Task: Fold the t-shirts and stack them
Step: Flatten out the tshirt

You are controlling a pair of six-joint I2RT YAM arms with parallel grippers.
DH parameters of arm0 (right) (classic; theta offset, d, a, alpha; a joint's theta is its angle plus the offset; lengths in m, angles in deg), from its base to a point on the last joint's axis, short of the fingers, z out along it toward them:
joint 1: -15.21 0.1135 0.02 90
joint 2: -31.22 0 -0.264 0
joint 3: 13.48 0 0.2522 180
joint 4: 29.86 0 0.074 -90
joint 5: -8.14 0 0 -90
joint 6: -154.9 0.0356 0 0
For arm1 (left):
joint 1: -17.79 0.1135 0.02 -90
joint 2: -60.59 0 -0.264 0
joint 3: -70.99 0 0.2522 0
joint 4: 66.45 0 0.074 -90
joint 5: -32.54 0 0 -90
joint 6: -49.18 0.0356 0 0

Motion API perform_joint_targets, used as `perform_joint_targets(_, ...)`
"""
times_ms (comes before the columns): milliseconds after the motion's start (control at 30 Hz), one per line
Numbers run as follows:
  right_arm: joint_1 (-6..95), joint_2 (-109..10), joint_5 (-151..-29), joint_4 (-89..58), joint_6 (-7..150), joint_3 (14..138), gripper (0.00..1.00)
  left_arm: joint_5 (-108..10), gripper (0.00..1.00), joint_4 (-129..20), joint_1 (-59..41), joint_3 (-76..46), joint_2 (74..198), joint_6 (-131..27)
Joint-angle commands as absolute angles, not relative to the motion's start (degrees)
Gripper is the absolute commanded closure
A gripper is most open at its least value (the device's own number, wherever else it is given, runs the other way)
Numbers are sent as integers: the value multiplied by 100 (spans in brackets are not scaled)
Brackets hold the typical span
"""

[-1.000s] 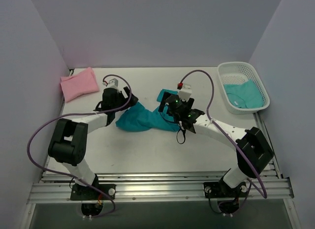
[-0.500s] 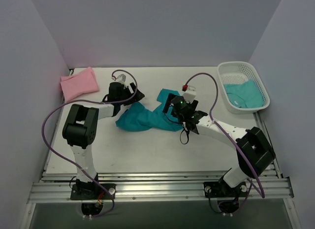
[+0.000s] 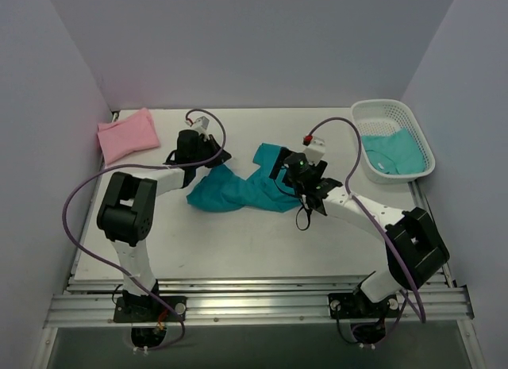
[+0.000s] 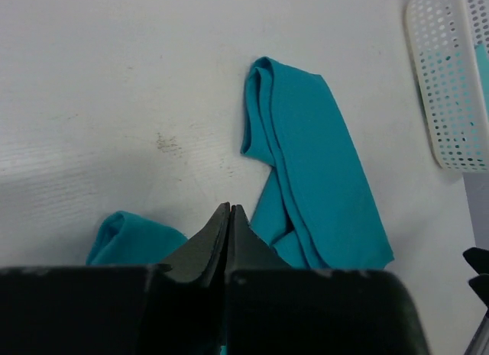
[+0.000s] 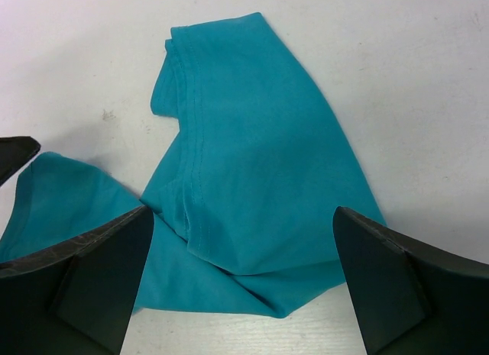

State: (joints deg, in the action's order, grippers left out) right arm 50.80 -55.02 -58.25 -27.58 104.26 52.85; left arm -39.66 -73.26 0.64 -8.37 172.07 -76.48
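Observation:
A crumpled teal t-shirt (image 3: 238, 190) lies mid-table; it also shows in the left wrist view (image 4: 313, 164) and the right wrist view (image 5: 252, 126). My left gripper (image 3: 213, 159) (image 4: 230, 207) is shut at the shirt's upper left edge, its tips pressed together over bare table between two teal folds; no cloth shows between them. My right gripper (image 3: 279, 169) (image 5: 243, 211) hangs wide open over the shirt's right part, straddling a folded edge. A folded pink t-shirt (image 3: 127, 135) lies at the far left. More teal t-shirts (image 3: 393, 151) sit in the basket.
A white mesh basket (image 3: 394, 105) (image 4: 451, 80) stands at the far right by the wall. Purple cables loop from both arms. Walls close the table on the left, back and right.
My left gripper has gone from open to shut and reached further toward the shirt's upper left edge. The right gripper has drifted slightly right and stays open.

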Motion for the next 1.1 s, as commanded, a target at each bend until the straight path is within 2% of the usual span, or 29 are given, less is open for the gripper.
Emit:
perform_joint_targets(0, 5019, -5298, -5822, -2866, 10498, 5222, 0, -3874, 98, -7281, 4, -877, 16677, -7483)
perform_joint_targets(233, 4966, -5193, -5849, -2884, 10524, 5143, 0, -4023, 97, -6807, -67, -912, 16079, -7132)
perform_joint_targets(267, 4957, -5184, -5857, -2884, 10524, 5126, 0, -4119, 91, -6693, -67, -921, 16027, -6975)
perform_joint_targets(300, 4957, -5184, -5866, -2884, 10533, 5125, 0, -4503, 79, -6370, -67, -965, 15948, -6886)
perform_joint_targets(333, 4957, -5175, -5884, -2893, 10533, 5117, 0, -4733, 50, -6228, -58, -983, 15921, -6738)
perform_joint_targets(400, 4957, -5157, -5875, -2875, 10524, 5117, 0, -5068, 22, -5973, -32, -965, 15921, -6622)
perform_joint_targets(433, 4949, -5148, -5875, -2884, 10533, 5117, 0, -5278, 11, -5919, -5, -956, 15921, -6578)
perform_joint_targets(500, 4940, -5148, -5884, -2875, 10524, 5108, 0, -5351, 5, -5849, 4, -939, 16025, -6552)
perform_joint_targets(700, 4896, -5157, -5875, -2875, 10542, 5099, 0, -5386, 4, -5866, 4, -956, 16412, -6516)
perform_joint_targets(1067, 4834, -5157, -5866, -2822, 10542, 5099, 0, -4868, 23, -6112, -84, -895, 16896, -6701)
